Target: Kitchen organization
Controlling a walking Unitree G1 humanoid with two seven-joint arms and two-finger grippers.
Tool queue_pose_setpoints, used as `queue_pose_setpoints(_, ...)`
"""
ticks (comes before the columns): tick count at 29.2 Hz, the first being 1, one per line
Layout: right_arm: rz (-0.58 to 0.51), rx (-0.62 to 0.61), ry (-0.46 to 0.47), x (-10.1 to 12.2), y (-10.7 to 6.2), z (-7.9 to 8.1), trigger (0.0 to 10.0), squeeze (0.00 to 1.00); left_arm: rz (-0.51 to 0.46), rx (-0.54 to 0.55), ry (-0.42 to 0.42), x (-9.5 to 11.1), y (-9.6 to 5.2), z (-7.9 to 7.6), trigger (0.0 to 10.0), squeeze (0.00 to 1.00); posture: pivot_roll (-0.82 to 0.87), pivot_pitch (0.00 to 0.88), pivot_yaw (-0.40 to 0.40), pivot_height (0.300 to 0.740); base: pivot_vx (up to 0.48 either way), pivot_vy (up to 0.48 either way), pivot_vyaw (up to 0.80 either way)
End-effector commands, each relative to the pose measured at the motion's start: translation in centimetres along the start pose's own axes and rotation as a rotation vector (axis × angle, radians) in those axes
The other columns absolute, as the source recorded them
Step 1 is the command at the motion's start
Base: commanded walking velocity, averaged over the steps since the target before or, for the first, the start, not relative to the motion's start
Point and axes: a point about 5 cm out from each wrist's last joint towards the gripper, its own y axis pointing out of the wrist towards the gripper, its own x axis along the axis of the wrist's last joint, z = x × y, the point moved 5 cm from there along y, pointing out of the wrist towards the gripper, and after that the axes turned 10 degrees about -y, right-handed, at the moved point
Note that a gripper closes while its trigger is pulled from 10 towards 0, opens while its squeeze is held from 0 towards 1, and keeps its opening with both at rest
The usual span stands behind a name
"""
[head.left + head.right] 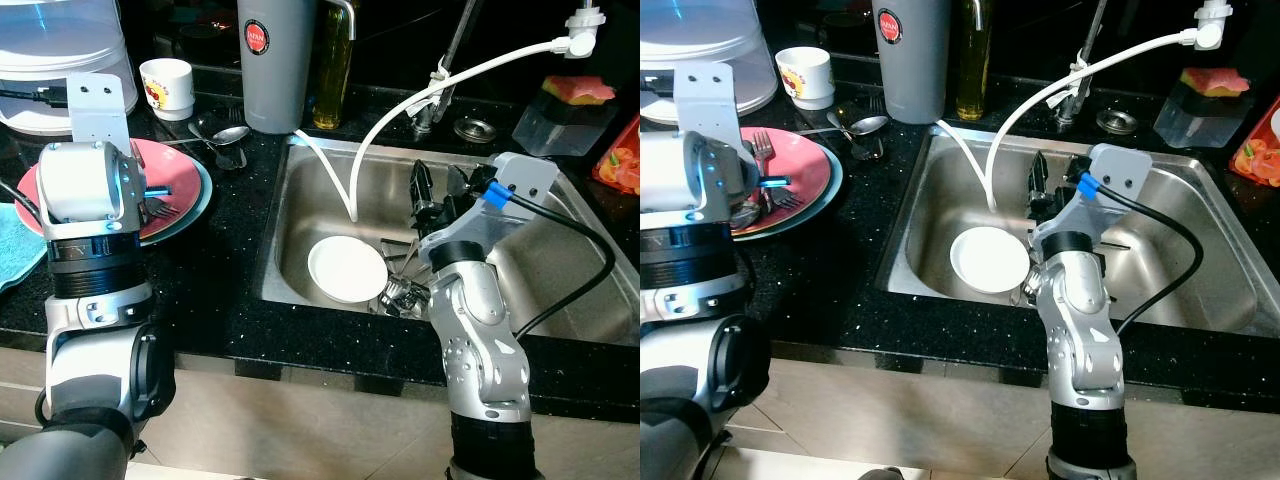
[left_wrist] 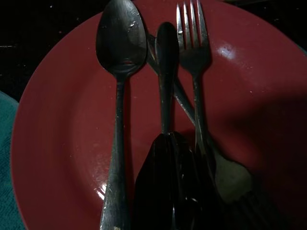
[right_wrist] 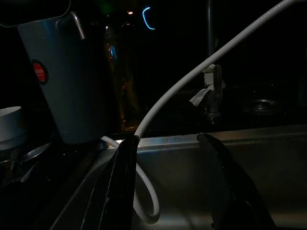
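left gripper (image 2: 172, 143) pointing downward, fingers pressed together, forearm standing near vertical. right gripper (image 3: 168, 143) reaching forward from bent elbow, fingers (image 3: 122, 191) spreading apart.

Blue cloth (image 1: 12, 245) at far left edge, on the black desk (image 1: 225, 290). Grey canister (image 1: 272, 62) with red round label, top centre; oil bottle (image 1: 333, 70) just beside it. White hose (image 1: 420, 100) arcs from upper right. Packaged food (image 1: 565, 110), upper right corner.
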Motion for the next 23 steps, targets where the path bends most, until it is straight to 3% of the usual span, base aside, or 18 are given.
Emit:
queue_pose_setpoints(1,0.000,-0.005,-0.005,0.0,-0.2,-0.3,10.0,0.00,-0.005,0.042,0.012,-0.1,0.0,0.8,10.0,0.00,0.36,0.053,-0.025,0.740,0.000,0.000,0.00)
queue_pose_setpoints(10,0.004,-0.002,-0.004,-0.1,-0.2,-0.2,10.0,0.00,0.033,0.062,-0.038,-0.6,-0.5,1.1,10.0,0.00,0.36,0.055,-0.029,0.740,0.000,0.000,0.00)
queue_pose_setpoints(23,0.005,0.001,-0.004,-0.1,-0.3,-0.2,10.0,0.00,0.096,0.070,-0.058,-2.0,-0.1,1.4,10.0,0.00,0.35,0.049,-0.029,0.740,0.000,0.000,0.00)
